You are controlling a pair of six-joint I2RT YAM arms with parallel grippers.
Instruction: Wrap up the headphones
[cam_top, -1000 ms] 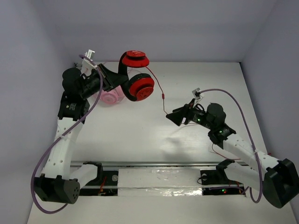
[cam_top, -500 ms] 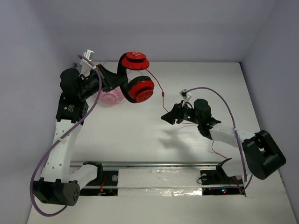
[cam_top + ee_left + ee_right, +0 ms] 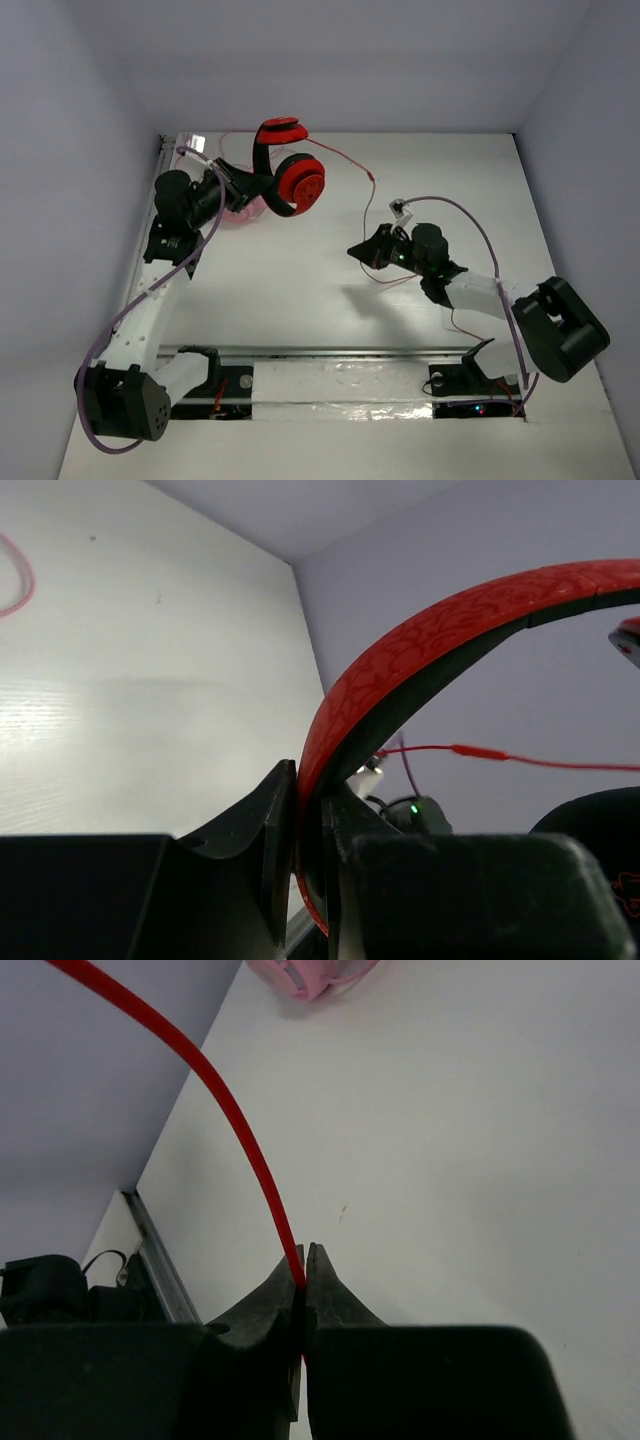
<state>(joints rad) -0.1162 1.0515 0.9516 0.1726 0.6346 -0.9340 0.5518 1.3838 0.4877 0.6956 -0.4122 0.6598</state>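
At far-left table (image 3: 455,170) edge, left hand (image 3: 243,183) tight on headphones (image 3: 298,186), right hand (image 3: 357,250) pinching cable (image 3: 369,192)

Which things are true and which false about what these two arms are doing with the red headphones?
1. The left gripper clamps the headband of the headphones. True.
2. The right gripper is open and empty. False: it is shut on the red cable.
3. The red cable runs from the headphones to the right gripper. True.
4. The pink headphones lie by the right arm's base. False: they lie at the far left, beside the left gripper.
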